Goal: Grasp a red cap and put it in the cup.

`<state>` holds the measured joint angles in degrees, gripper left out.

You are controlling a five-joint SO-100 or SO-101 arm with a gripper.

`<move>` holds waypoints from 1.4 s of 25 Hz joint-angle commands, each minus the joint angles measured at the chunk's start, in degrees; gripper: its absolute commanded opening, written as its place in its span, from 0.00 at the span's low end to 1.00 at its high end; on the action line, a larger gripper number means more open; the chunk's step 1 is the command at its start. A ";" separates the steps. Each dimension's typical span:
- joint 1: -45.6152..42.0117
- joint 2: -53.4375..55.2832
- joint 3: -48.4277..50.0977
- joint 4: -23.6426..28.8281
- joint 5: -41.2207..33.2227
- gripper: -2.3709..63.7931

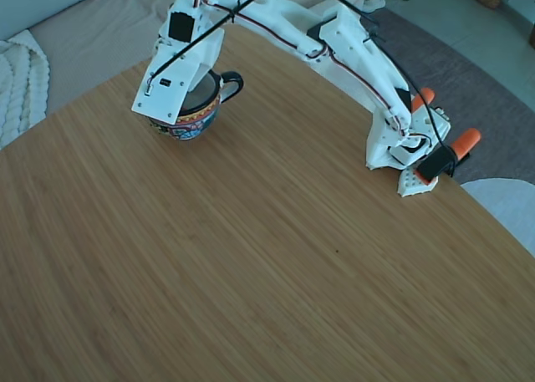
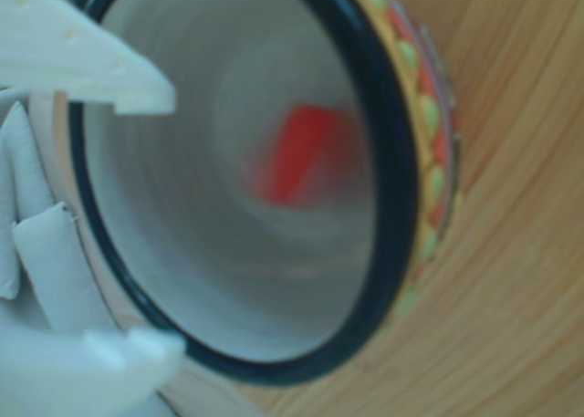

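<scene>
I've got the red cap (image 2: pixel 306 152) down inside the cup (image 2: pixel 388 161), a blurred red patch against the pale grey wall in the other view. The gripper (image 2: pixel 146 221) sits right over the cup's mouth with its 2 white fingers (image 2: pixel 109 79) spread apart and nothing between them. In the fixed view the cup (image 1: pixel 196 119) stands on the wooden table (image 1: pixel 251 265) under the white arm (image 1: pixel 334 48), whose base with orange clamps (image 1: pixel 466 140) is at the table's right edge.
</scene>
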<state>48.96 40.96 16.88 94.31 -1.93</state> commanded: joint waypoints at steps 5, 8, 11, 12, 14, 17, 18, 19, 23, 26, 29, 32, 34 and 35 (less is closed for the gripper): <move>0.18 1.67 -1.32 3.87 0.44 0.66; 0.18 1.76 -1.32 3.87 0.44 0.66; -0.53 2.55 -1.41 3.87 0.44 0.66; -0.97 2.64 -1.85 3.87 0.44 0.66; -2.02 2.64 -4.57 3.87 0.44 0.66; -4.04 2.64 -8.17 3.96 0.44 0.66; -4.83 2.64 -9.23 3.96 0.44 0.66; -5.71 2.64 -10.11 3.96 0.44 0.66; -8.88 2.64 -13.27 3.96 1.41 0.65; -11.51 2.72 -16.79 3.96 2.46 0.65; -14.68 2.72 -19.69 3.96 2.46 0.65; -17.58 3.43 -21.09 4.04 2.55 0.65; -18.98 5.89 -20.48 4.04 2.55 0.65; -19.51 7.12 -19.95 3.96 2.55 0.65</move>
<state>29.88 41.22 -0.79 94.31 0.26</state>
